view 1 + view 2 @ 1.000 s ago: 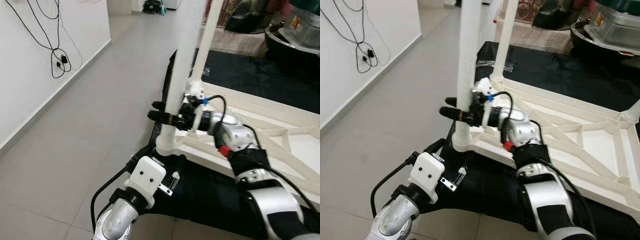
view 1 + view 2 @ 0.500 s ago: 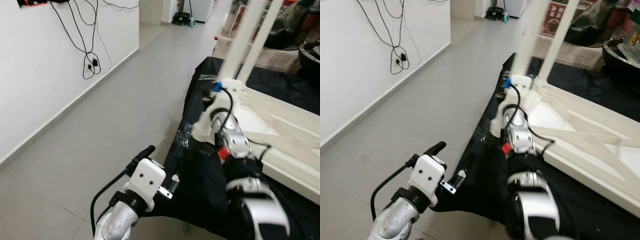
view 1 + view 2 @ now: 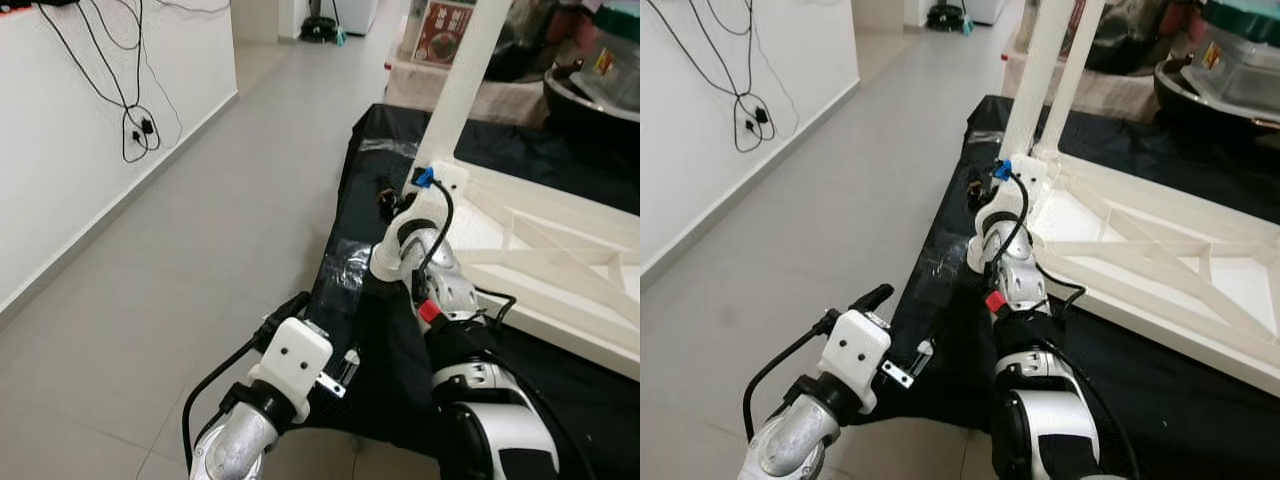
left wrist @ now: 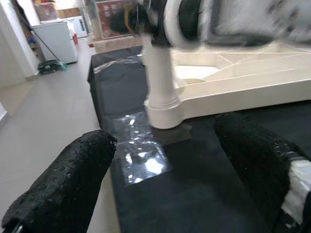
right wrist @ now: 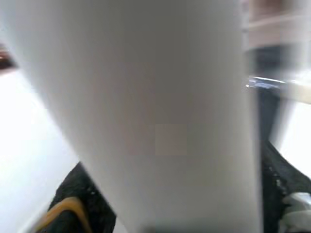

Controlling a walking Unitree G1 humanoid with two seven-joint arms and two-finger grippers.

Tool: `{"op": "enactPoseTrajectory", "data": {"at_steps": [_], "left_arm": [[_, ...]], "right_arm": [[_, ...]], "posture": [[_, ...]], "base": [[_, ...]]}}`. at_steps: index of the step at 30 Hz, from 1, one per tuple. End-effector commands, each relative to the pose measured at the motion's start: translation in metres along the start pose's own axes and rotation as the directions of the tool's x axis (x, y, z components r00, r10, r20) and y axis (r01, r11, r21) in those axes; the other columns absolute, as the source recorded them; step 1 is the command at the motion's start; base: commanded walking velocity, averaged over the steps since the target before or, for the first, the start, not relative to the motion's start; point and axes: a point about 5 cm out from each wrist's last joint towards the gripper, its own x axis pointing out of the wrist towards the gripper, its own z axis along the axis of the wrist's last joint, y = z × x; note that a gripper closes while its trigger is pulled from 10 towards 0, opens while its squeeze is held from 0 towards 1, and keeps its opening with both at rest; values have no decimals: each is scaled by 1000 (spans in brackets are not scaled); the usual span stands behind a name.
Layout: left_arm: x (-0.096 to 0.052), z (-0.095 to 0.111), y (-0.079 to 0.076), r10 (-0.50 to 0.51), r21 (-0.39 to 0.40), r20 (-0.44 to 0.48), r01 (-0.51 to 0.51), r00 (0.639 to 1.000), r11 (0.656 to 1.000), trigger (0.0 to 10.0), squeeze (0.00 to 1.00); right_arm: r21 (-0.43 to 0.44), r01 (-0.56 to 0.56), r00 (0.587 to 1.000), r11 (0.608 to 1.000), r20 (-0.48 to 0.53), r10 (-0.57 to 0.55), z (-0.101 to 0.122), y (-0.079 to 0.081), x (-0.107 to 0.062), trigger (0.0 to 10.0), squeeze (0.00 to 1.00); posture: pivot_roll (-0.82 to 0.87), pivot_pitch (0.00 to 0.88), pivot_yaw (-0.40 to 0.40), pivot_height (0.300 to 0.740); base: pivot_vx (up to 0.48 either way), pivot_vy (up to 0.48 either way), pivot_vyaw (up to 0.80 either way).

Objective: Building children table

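1. The grey tiled floor (image 3: 200,250) runs along a white wall.
2. A black sheet (image 3: 1160,390) lies spread over a raised table top.
3. A white table frame (image 3: 1160,260) lies upside down on the sheet, legs up.
4. A clear plastic scrap (image 4: 143,162) lies on the sheet beside the near leg's base.

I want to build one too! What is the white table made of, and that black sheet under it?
The upside-down white children's table looks like moulded plastic: smooth, slightly glossy, with thin crossing ribs cast into its underside. Its round white leg looks the same. The black sheet on the raised table top seems thin plastic film or coated cloth, since it wrinkles and shines; which one is unclear. The right gripper is at the leg.
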Motion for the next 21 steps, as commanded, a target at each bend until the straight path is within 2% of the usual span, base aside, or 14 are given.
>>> {"op": "enactPoseTrajectory", "data": {"at_steps": [1, 2, 3, 4, 7, 8, 9, 10, 11, 12, 17, 18, 19, 21], "left_arm": [[0, -3, -3, -10, 7, -8, 10, 1000, 1000, 10000, 0], [0, -3, -3, -10, 7, -8, 10, 1000, 1000, 10000, 0], [0, -3, -3, -10, 7, -8, 10, 1000, 1000, 10000, 0], [0, -3, -3, -9, 7, -8, 10, 1000, 1000, 10000, 0], [0, -3, -3, -9, 8, -8, 9, 1000, 1000, 10000, 0], [0, -3, -3, -8, 9, -8, 8, 1000, 1000, 10000, 0], [0, -3, -3, -8, 9, -8, 8, 1000, 1000, 10000, 0], [0, -3, -3, -7, 10, -8, 8, 1000, 1000, 10000, 0], [0, -3, -3, -7, 11, -8, 7, 1000, 1000, 10000, 0], [0, -3, -3, -7, 11, -8, 7, 1000, 1000, 10000, 0], [0, -3, -3, -6, 11, -9, 6, 1000, 1000, 10000, 0], [0, -3, -2, -5, 11, -10, 5, 1000, 1000, 10000, 0], [0, -3, -2, -5, 11, -10, 5, 1000, 1000, 10000, 0], [0, -2, -2, -4, 11, -10, 4, 1000, 1000, 10000, 0]], "right_arm": [[19, -204, 979, 979, 5, 204, 7, 21, 6, 10000, 0], [27, -362, 932, 932, -21, 363, 8, 23, 2, 10000, 0], [27, -362, 932, 932, -21, 363, 8, 23, 2, 10000, 0], [37, -452, 891, 891, -35, 453, 9, 24, -1, 10000, 0], [100, -691, 711, 716, -88, 698, 9, 26, -17, 10000, 0], [115, -775, 610, 622, -122, 783, 7, 28, -25, 10000, 0], [115, -775, 610, 622, -122, 783, 7, 28, -25, 10000, 0], [152, -863, 457, 482, -170, 873, 4, 32, -34, 10000, 0], [165, -884, 408, 437, -184, 894, 3, 35, -36, 10000, 0], [165, -884, 408, 437, -184, 894, 3, 35, -36, 10000, 0], [190, -916, 318, 354, -194, 928, 1, 39, -37, 10000, 0], [158, -907, 356, 390, -208, 911, -2, 40, -32, 0, 0], [119, -897, 394, 425, -216, 893, -4, 42, -28, 0, 0], [37, -841, 520, 540, -227, 824, -7, 41, -18, 0, 0]], "posture": [[132, 67, -85, 740], [133, 64, -88, 740], [133, 64, -88, 740], [133, 64, -88, 740], [136, 64, -90, 740], [137, 65, -93, 740], [137, 65, -93, 740], [144, 72, -96, 740], [144, 72, -96, 740], [144, 72, -96, 740], [145, 80, -93, 740], [147, 85, -98, 740], [147, 85, -98, 740], [146, 87, -96, 740]], "base": [[0, 0, 0], [0, 0, 0], [0, 0, 0], [0, 0, 0], [0, 0, 0], [0, 0, 0], [0, 0, 0], [0, 0, 0], [0, 0, 0], [0, 0, 0], [0, 0, 0], [0, 0, 0], [0, 0, 0], [0, 0, 0]]}}
